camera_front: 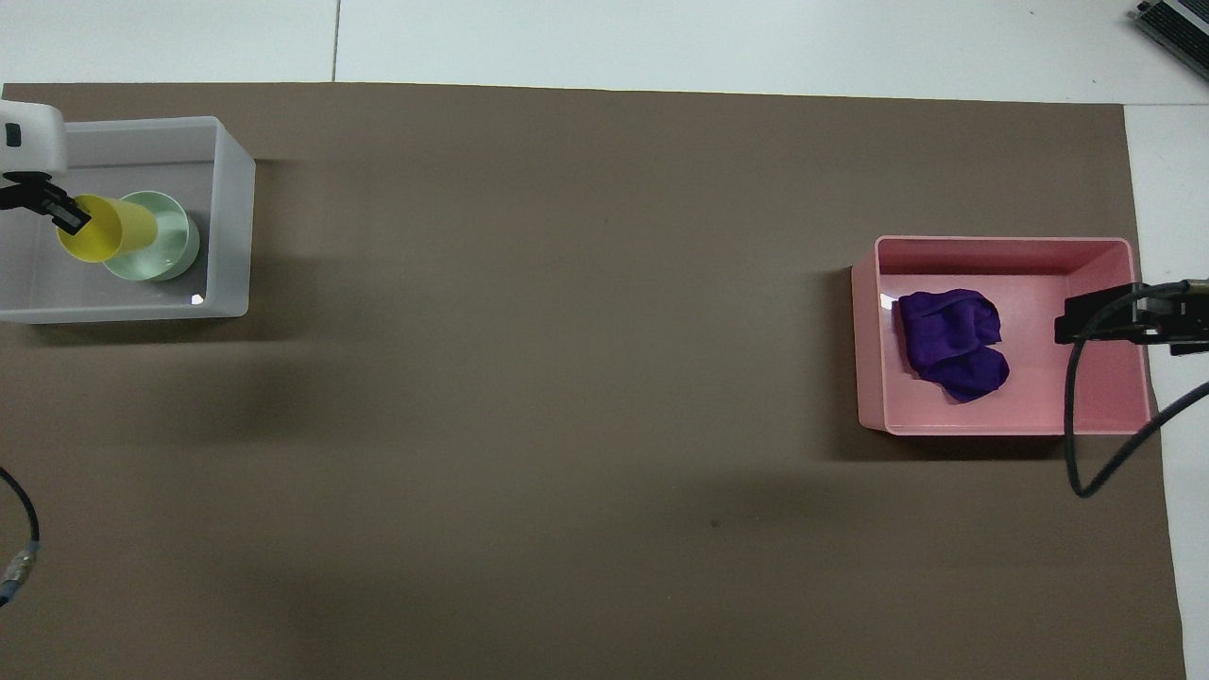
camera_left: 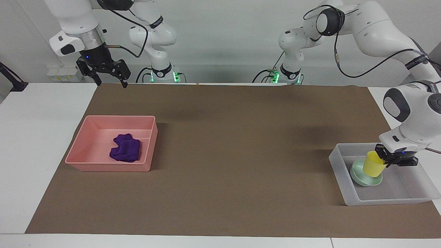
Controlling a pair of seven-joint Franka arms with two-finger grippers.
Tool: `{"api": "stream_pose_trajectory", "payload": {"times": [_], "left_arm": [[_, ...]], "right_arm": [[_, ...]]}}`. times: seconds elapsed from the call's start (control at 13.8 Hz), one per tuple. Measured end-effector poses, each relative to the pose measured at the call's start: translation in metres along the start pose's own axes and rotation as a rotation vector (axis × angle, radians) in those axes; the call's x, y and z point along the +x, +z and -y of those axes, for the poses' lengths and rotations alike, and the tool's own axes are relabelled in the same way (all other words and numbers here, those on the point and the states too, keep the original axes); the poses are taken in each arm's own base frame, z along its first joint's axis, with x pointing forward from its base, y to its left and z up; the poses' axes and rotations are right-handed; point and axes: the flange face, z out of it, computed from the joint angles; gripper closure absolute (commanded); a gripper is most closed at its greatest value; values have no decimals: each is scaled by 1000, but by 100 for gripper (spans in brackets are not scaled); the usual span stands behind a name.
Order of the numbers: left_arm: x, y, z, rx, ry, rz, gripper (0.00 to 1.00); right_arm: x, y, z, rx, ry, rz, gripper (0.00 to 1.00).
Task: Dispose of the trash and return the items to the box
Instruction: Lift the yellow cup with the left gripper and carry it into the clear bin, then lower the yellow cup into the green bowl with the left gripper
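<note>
My left gripper (camera_left: 385,159) (camera_front: 68,218) is shut on the rim of the yellow cup (camera_left: 373,164) (camera_front: 104,229) and holds it tilted inside the translucent box (camera_left: 410,196) (camera_front: 231,208). The cup's base is over or on the mint-green bowl (camera_left: 361,178) (camera_front: 165,250); I cannot tell if they touch. The purple cloth (camera_left: 125,148) (camera_front: 949,342) lies in the pink tray (camera_left: 103,165) (camera_front: 1001,427). My right gripper (camera_left: 108,74) is open and empty, waiting high over the table edge at the right arm's end.
A brown mat (camera_left: 224,155) covers most of the white table. The pink tray is at the right arm's end and the box at the left arm's end. A black cable (camera_front: 1086,453) hangs from the right arm over the pink tray's corner.
</note>
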Motion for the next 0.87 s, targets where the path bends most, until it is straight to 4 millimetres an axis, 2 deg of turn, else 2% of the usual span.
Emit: {"api": "stream_pose_trajectory", "payload": {"times": [0.07, 0.14, 0.43, 0.87], "left_arm": [[0, 6, -1, -12, 1, 11, 59], [1, 11, -2, -20, 3, 18, 1], [4, 13, -4, -49, -13, -8, 0], [13, -8, -8, -72, -35, -74, 0]], "right_arm": [[0, 0, 0, 0, 0, 0, 0], [0, 0, 0, 0, 0, 0, 0], [0, 0, 0, 0, 0, 0, 0], [0, 0, 0, 0, -1, 0, 0]]}}
